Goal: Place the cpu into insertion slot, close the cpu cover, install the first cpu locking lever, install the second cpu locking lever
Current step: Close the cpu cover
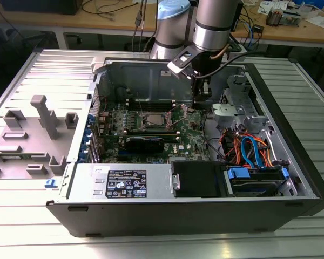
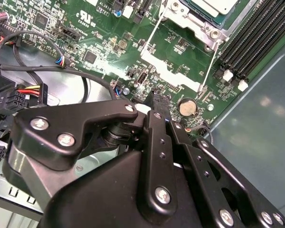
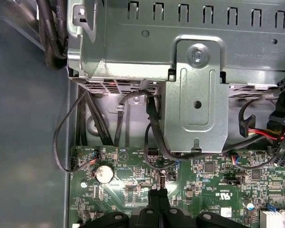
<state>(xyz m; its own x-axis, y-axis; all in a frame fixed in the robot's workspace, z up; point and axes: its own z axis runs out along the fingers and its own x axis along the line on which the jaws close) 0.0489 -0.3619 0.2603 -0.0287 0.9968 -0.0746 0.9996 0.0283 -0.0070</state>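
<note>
Hovering gripper: the gripper [image 3: 159,198] is hanging low over the motherboard [image 2: 99,52], its fingers pressed together with nothing between them. I judge it is offering one narrow tip for pushing, not for carrying.
Case: the computer case [image 1: 167,218] is lying on its side on the bench [image 1: 21,237] with its side open. That is turning the board upward, so the arm is reaching it from above.
Cpu: the cpu [image 2: 213,4] is sitting in the insertion slot [image 1: 152,120], pale metal top facing up.
Cover: the cpu cover [image 2: 192,21] appears to be swung open, off the chip. Whether the thin wire levers [image 2: 155,39] beside it are latched, I cannot tell.
Slot against gripper: in the exterior view the slot is lying to the exterior view's left of the gripper, near but clearly apart.
Tip: the closed tip is pointing at bare board close to the coin battery [image 3: 103,173], between the socket and the metal drive cage [image 3: 194,95], and is touching neither.
</note>
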